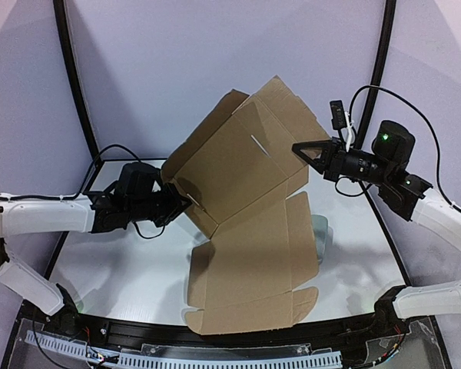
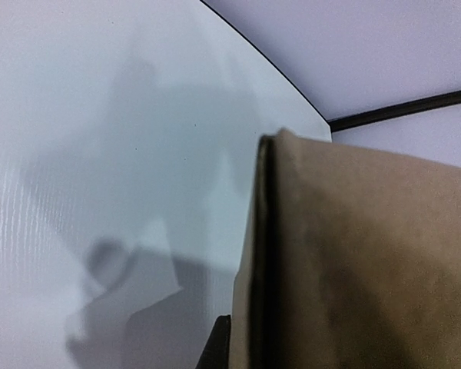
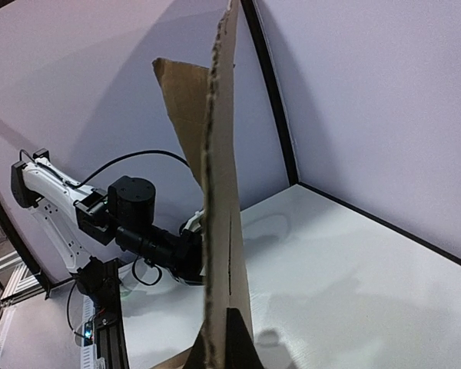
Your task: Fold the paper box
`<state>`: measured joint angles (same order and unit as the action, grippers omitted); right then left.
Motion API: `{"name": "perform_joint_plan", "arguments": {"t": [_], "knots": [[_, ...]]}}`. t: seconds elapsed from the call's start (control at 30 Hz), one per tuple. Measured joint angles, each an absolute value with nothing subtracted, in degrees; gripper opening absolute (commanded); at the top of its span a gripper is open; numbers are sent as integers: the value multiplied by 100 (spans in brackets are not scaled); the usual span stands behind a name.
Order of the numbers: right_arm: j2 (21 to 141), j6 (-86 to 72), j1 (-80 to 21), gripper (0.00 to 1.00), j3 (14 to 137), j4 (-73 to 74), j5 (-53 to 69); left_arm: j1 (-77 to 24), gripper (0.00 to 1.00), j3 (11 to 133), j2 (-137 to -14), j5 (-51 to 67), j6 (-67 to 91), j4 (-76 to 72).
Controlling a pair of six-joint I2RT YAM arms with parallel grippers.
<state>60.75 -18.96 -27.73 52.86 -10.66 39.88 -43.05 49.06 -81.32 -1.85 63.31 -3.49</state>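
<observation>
The paper box (image 1: 238,177) is a large brown cardboard sheet with flaps and slits. Its near half hangs down above the front of the white table, and its far half is raised and tilted up between the arms. My left gripper (image 1: 186,202) is shut on the raised part's left edge; the left wrist view shows the cardboard (image 2: 369,261) close up beside one dark finger (image 2: 219,346). My right gripper (image 1: 298,148) is shut on the raised part's right edge. In the right wrist view the sheet's edge (image 3: 219,192) rises straight up from between the fingertips (image 3: 242,346).
A small pale grey-green object (image 1: 320,228) lies on the table (image 1: 123,261) just right of the cardboard. Purple walls with black posts (image 1: 73,77) enclose the back and sides. The left arm (image 3: 131,219) shows beyond the sheet in the right wrist view.
</observation>
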Motion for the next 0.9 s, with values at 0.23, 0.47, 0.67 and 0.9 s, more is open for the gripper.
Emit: {"name": "perform_joint_plan", "arguments": {"t": [0.23,0.47,0.67,0.9], "knots": [[5937,-1750,-2875,0,5286,-926,3730,-4392,1,5395,-8191,-460,6504,445],[5883,-1813,-2908,0,5286,-812,3428,-4340,31,4930,-8060,-296,6169,-196],[5754,-2106,-2976,0,5284,-799,3146,-4303,72,4316,-7489,-266,5697,-519],[5704,-2569,-2976,0,5207,-1245,2947,-4263,95,3745,-6910,49,5365,-1055]]}}
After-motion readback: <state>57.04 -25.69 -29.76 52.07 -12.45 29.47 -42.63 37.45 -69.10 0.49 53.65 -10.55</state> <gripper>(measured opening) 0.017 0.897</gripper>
